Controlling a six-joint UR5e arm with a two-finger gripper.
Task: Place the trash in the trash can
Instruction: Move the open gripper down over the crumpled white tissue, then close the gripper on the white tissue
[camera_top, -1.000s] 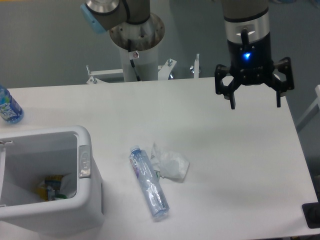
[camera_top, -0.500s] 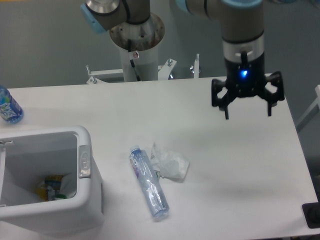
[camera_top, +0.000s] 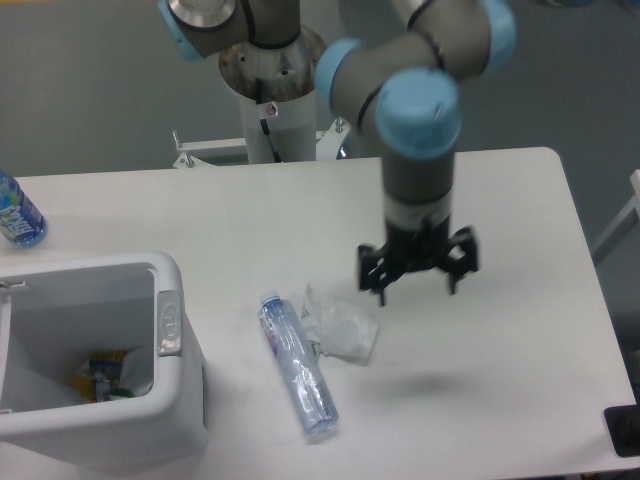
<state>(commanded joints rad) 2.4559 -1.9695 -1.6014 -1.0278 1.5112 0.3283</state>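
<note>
Upright bottle (camera_top: 17, 212), blue label: far left edge of the table (camera_top: 520, 400). Bin (camera_top: 170, 400), lower left, some litter seen inside. Flattened bottle (camera_top: 298, 366) and paper wad (camera_top: 342, 328): centre, touching. Gripper (camera_top: 417, 286): held pointing down, fingers spread and empty, just right of the wad.

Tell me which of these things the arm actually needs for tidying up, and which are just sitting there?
Needed: crumpled white wad, flattened clear bottle, white trash can, open gripper.
Just there: upright blue-label bottle at the table's left edge.
</note>
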